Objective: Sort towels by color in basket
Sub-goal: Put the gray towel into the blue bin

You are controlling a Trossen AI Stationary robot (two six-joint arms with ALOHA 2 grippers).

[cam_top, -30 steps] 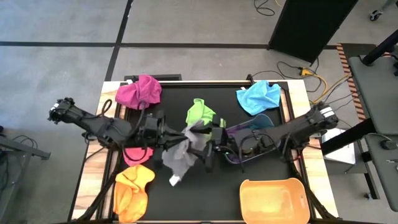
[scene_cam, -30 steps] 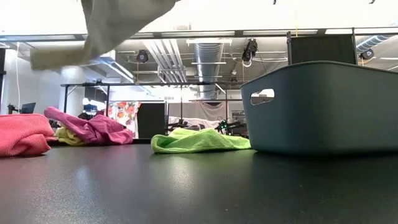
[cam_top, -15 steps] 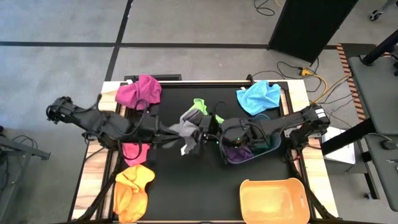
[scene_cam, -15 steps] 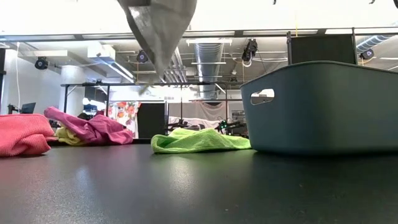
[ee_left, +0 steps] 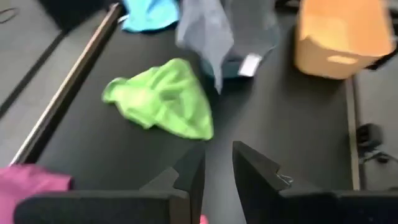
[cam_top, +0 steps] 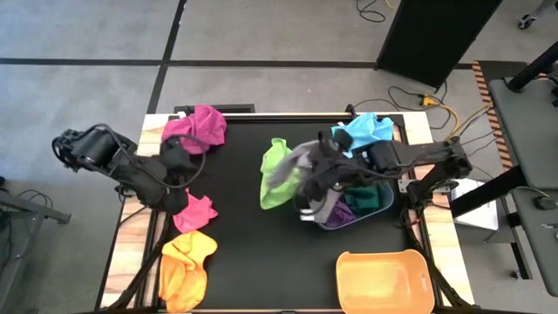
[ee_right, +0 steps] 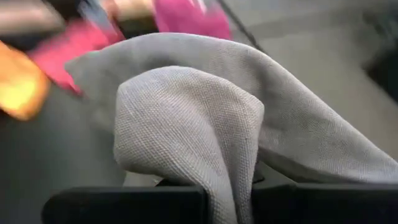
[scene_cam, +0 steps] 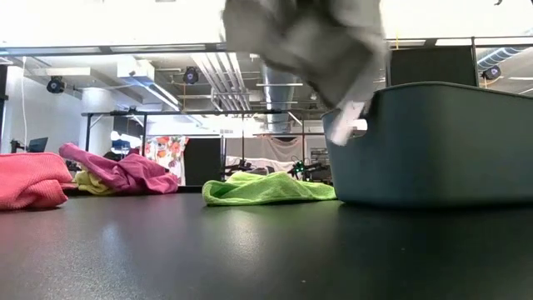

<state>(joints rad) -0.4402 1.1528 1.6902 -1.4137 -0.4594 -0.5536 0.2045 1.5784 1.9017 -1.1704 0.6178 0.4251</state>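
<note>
Our right gripper (cam_top: pixel 316 176) has its jaws clenched on the grey towel (cam_top: pixel 296 166), hanging just beside the dark basket (cam_top: pixel 377 202) rim. We should carry it fully over the basket before letting go — corners drape. Left gripper (ee_left: pixel 217 163) waits near the pink towel (cam_top: pixel 199 211), jaws parted and empty.

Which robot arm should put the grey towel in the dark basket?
The right one, probably. Its gripper already holds the grey towel in the air just beside the dark basket. The left gripper is far off by the pink towel, holding nothing.
</note>
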